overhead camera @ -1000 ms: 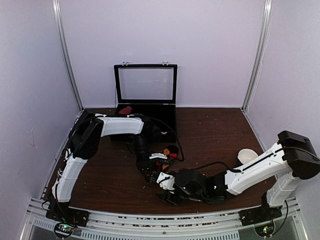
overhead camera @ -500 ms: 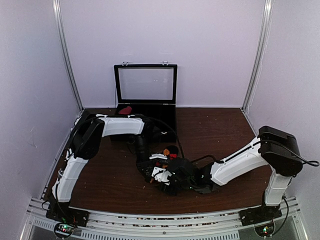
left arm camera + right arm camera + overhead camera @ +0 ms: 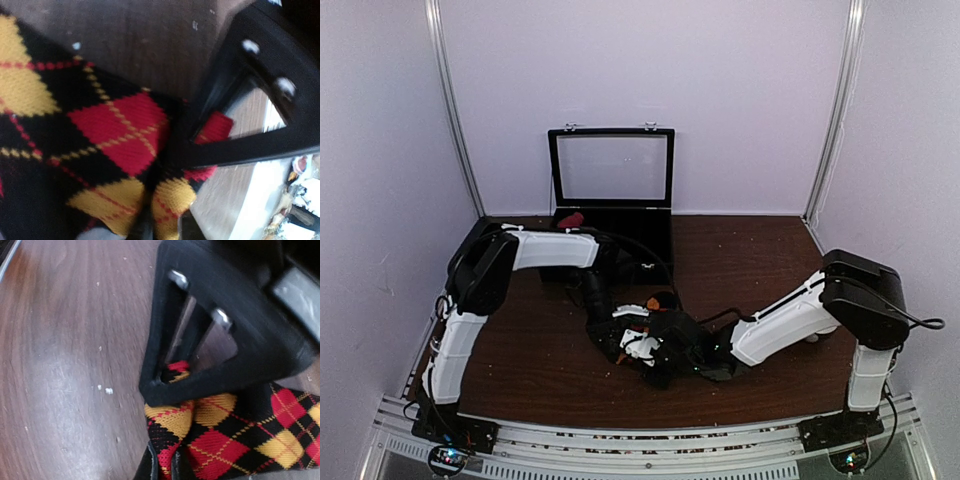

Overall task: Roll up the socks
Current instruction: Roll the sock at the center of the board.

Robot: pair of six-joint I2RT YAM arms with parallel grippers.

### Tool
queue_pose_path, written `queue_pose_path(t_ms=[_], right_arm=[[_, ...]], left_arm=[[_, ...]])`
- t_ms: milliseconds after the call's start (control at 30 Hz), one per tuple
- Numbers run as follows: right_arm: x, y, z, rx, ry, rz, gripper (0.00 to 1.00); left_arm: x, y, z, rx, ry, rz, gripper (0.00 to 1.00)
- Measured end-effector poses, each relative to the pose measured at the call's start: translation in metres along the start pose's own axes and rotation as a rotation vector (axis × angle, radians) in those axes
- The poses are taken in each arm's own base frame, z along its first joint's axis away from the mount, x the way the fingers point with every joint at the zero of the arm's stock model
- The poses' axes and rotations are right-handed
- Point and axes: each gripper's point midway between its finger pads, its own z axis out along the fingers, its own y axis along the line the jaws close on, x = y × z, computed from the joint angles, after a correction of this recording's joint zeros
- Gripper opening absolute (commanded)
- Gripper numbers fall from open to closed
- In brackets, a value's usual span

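Observation:
A black sock with red and yellow argyle diamonds (image 3: pixel 100 135) lies bunched on the brown table in the middle of the top view (image 3: pixel 658 300). Both grippers meet at it. My left gripper (image 3: pixel 167 227) holds a fold of the sock between its narrow-set fingers. My right gripper (image 3: pixel 164 467) is shut on another fold at the sock's edge (image 3: pixel 172 440). Seen from the right wrist, the left gripper's black finger (image 3: pixel 200 385) presses on the sock just beyond. From above, the left gripper (image 3: pixel 620 345) and right gripper (image 3: pixel 652 365) nearly touch and hide most of the sock.
An open black case with a glass lid (image 3: pixel 610 168) stands at the back, a red thing (image 3: pixel 570 219) at its left. A black cable (image 3: pixel 672 285) loops by the sock. Bare wood (image 3: pixel 760 260) lies at the right; pale walls close in.
My right arm has shifted a little at the sock and its jaws are closed on a fold. The left gripper stayed at the sock and shifted slightly.

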Motion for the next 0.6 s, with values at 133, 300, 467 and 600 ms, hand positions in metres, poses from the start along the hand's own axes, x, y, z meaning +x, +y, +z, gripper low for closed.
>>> queue_pose_path(t_ms=[133,300,467,600], right_arm=[[-0.003,-0.001,0.004,-0.059,-0.012,0.084,0.00],[0.000,0.004,-0.001,-0.139,-0.029,0.193,0.00],[0.004,0.005,-0.006,-0.228,-0.051,0.344,0.00],[0.008,0.007,-0.010,-0.300,-0.068,0.451,0.00]], left_arm=[[0.001,-0.001,-0.022,-0.100,-0.079,0.016,0.93],[-0.003,-0.005,-0.077,-0.332,-0.212,0.074,0.98],[-0.005,-0.003,-0.131,-0.605,-0.302,0.088,0.97],[0.009,0.021,-0.157,-0.810,-0.321,-0.023,0.61]])
